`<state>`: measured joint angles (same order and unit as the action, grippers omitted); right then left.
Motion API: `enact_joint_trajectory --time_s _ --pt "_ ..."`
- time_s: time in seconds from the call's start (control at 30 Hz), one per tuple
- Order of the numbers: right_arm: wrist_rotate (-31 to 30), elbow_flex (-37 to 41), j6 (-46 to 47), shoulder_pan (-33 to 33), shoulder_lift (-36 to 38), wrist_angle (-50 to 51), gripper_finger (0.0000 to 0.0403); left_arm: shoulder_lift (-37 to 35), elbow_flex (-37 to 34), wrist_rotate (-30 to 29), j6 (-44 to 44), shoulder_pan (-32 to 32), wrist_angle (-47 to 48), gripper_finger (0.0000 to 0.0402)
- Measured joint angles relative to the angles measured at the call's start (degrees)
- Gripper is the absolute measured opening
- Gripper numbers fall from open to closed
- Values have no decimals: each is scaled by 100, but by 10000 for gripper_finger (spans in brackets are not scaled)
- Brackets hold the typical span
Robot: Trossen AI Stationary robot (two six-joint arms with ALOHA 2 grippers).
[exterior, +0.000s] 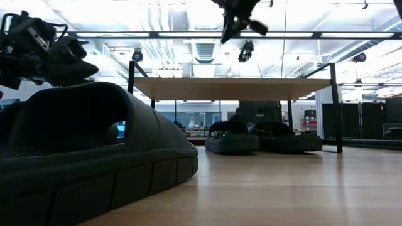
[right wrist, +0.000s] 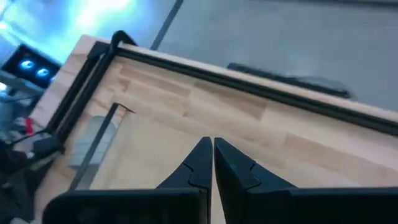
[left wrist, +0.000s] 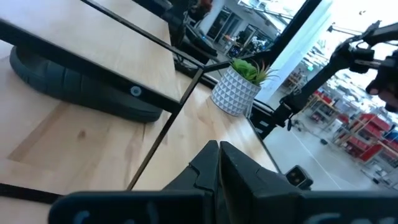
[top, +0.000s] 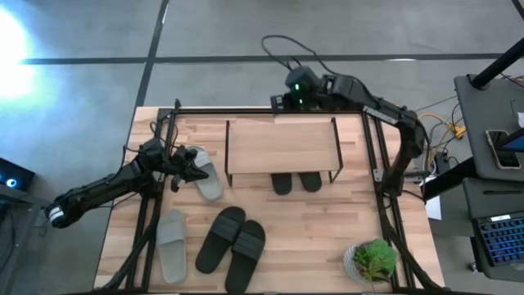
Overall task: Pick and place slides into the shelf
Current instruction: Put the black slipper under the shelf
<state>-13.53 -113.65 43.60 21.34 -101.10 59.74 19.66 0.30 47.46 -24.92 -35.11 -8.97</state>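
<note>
The shelf (top: 278,143) stands at the table's far middle, its wood top (exterior: 232,88) on black legs. Two black slides (top: 281,183) (top: 309,180) lie under it with their ends poking out toward the near edge, also seen in the low view (exterior: 232,139) (exterior: 286,140). Two more black slides (top: 219,238) (top: 246,254) lie near the front edge. One grey slide (top: 172,244) lies at front left, the other (top: 210,179) left of the shelf. My left gripper (top: 195,170) (left wrist: 217,149) hovers shut over that grey slide. My right gripper (top: 278,101) (right wrist: 211,146) is shut, raised above the table's far edge.
A potted plant (top: 372,260) stands at the front right corner. A black metal frame (top: 377,156) runs along the table's sides and far edge. Bare wood lies between the shelf and the plant. A black slide (exterior: 94,157) fills the low view's foreground.
</note>
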Motion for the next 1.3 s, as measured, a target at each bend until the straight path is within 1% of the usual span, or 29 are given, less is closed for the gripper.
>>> enact_joint_trajectory --time_s 0.13,0.23,0.3,0.4,0.47,0.5,0.57,0.67,0.77,0.9,1.0,1.2,1.3 --pt "712 -193 -65 498 -382 -59 9 -5 0 0 -9 -2 0 0" --pt "1562 -479 -186 896 -900 -80 9 6 0 -1 -9 -2 1 0" --pt "2033 -829 -374 1128 -1375 -19 9 7 0 -52 0 -2 -15 0" --pt "2447 -1600 -593 1415 -2119 231 9 5 0 -490 -72 -2 -252 0" --pt "2684 -2169 -823 1587 -2610 435 9 -8 0 -616 -509 -2 -401 0" --pt "2841 -2120 -871 1660 -2716 313 9 -7 0 -621 -899 -2 -528 0" --pt "3344 -1737 -778 1863 -2774 -17 9 14 0 -633 -1523 -2 -786 0" --pt "3543 -1551 -701 2079 -2976 -77 9 10 0 -649 -2234 1 -1016 0" --pt "3644 -1551 -709 2201 -3141 -9 9 11 0 -654 -2700 7 -1226 0" --pt "3689 -1649 -775 2197 -3357 -19 9 3 0 -737 -2726 9 -1529 0" --pt "3884 -1746 -807 2184 -3577 16 9 33 0 -743 -2730 9 -1660 0" --pt "3833 -1737 -927 2146 -3773 73 9 100 0 -750 -2729 7 -1663 0" --pt "3944 -1739 -1084 2094 -3813 219 9 70 30 -767 -2733 7 -1674 0"
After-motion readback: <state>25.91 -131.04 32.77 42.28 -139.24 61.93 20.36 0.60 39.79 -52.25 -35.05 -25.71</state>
